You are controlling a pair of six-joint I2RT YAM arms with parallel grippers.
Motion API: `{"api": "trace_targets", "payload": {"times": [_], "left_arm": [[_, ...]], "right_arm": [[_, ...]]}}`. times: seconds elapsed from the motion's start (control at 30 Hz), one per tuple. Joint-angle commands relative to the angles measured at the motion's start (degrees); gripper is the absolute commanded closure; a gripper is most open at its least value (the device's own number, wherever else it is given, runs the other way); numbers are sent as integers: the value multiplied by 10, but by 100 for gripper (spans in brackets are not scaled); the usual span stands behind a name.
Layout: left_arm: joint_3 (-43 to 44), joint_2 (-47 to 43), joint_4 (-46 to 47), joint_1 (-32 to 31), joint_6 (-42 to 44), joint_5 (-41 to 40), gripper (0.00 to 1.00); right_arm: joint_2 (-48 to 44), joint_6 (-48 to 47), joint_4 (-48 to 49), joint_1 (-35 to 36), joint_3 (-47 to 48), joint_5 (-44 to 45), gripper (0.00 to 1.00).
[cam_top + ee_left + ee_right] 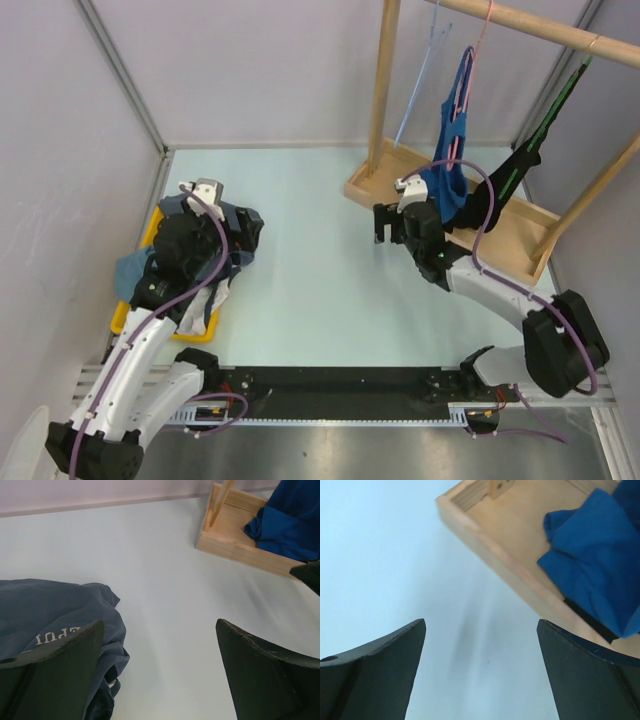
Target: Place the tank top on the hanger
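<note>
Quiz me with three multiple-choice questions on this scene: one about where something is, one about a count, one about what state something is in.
1. Where is the blue tank top?
A. hanging on the pink hanger on the wooden rail
B. spread flat on the table
C. held by the left arm

2. How many hangers hang on the rail?
A. one
B. three
C. five

3. How do the jaws of the right arm stand?
A. shut on the tank top
B. shut on a hanger
C. open, holding nothing

Answers:
1 A: its straps hang from the pink hanger.
2 B: a light blue hanger, the pink hanger and a green hanger.
3 C: the right wrist view shows the jaws wide apart with only table between them.
</note>
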Motion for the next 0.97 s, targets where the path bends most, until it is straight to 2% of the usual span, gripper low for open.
{"api": "trace_targets", "payload": {"times": [0.0,0.13,0.33,0.4,0.63,0.7,0.93], "left_arm": [[-14,-35,-3,6,-13,-13,1],[-23,-50,-11,6,-17,-16,0],[-41,-86,-23,6,-40,-5,1],[-47,-102,-36,6,-49,-17,0],[-67,-185,-43,6,-61,-45,1],[-75,-197,-43,7,-61,-67,1],[-72,-196,-52,6,-60,-68,1]], "right_arm": [[-96,-38,-16,43,-33,-59,1],[-177,-30,-72,72,-54,-70,0],[-318,9,-164,64,-58,-76,0],[-333,13,-194,49,-41,-100,0],[-347,54,-222,-84,-31,-226,0],[-351,56,-222,-96,-36,-243,0],[-353,58,-222,-110,-37,-260,0]]}}
